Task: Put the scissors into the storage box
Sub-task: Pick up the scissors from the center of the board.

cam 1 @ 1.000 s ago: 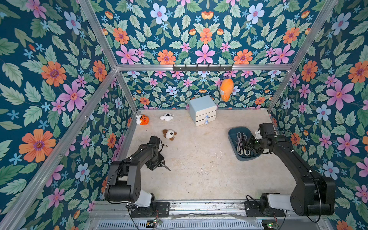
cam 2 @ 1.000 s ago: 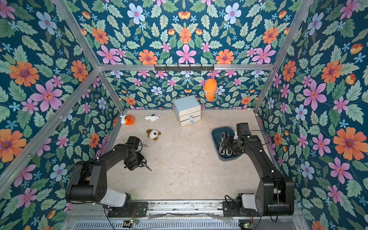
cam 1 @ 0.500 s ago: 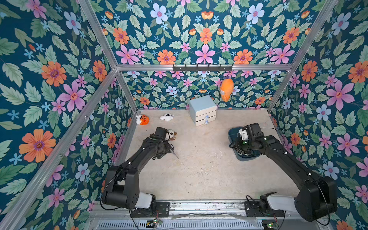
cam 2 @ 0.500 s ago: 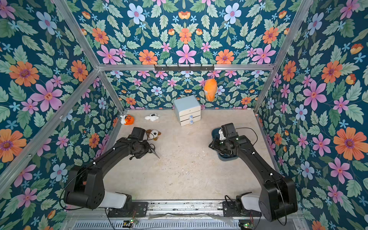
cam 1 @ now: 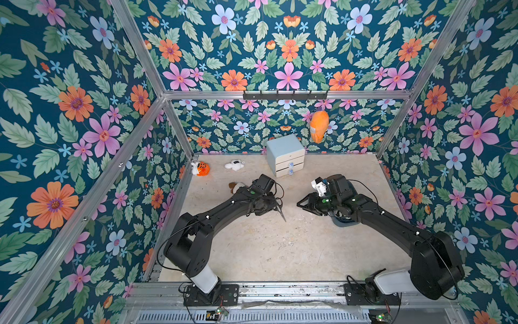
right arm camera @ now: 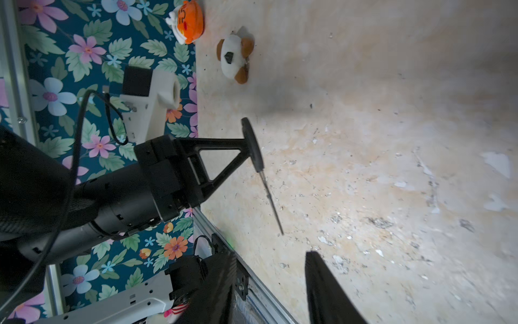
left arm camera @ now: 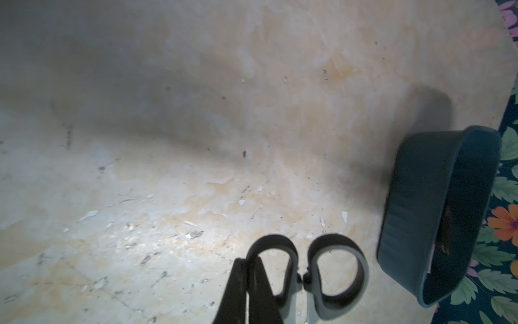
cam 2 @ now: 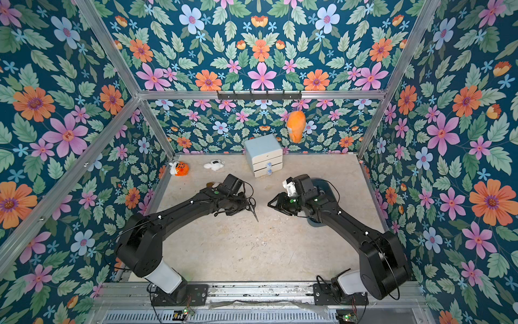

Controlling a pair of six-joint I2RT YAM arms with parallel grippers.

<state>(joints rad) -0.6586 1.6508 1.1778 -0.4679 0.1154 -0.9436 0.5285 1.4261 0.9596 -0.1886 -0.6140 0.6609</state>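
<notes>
Holding: your left gripper [cam 2: 248,207] is clenched on a black-handled pair of scissors [cam 2: 253,209], lifted off the table [cam 2: 246,252] over its middle.
Scissors pose: the handle loops sit up at the gripper. The closed blades slant down toward the near edge, and the tip hangs above the table.
Grip detail: in the left wrist view you see both loops poking out past one of the fingers [left arm camera: 241,294].
Right gripper: your right gripper [cam 1: 300,204] is released, jaws apart with nothing between them. It sits just right of the scissors, facing them but not touching.
Storage box: the dark teal storage box [left arm camera: 414,196] stands on the right side of the table, close to the right wall. In both top views your right arm covers most of it.
Box contents: you can make out something dark inside in the left wrist view, but it is too hidden to name.
Far edge: a pale blue cabinet [cam 1: 285,148] stands at the middle.
Far left: an orange plush [cam 1: 202,169], a white plush [cam 1: 235,165] and a brown-and-white plush dog [right arm camera: 235,57] lie there, well apart from the scissors.
</notes>
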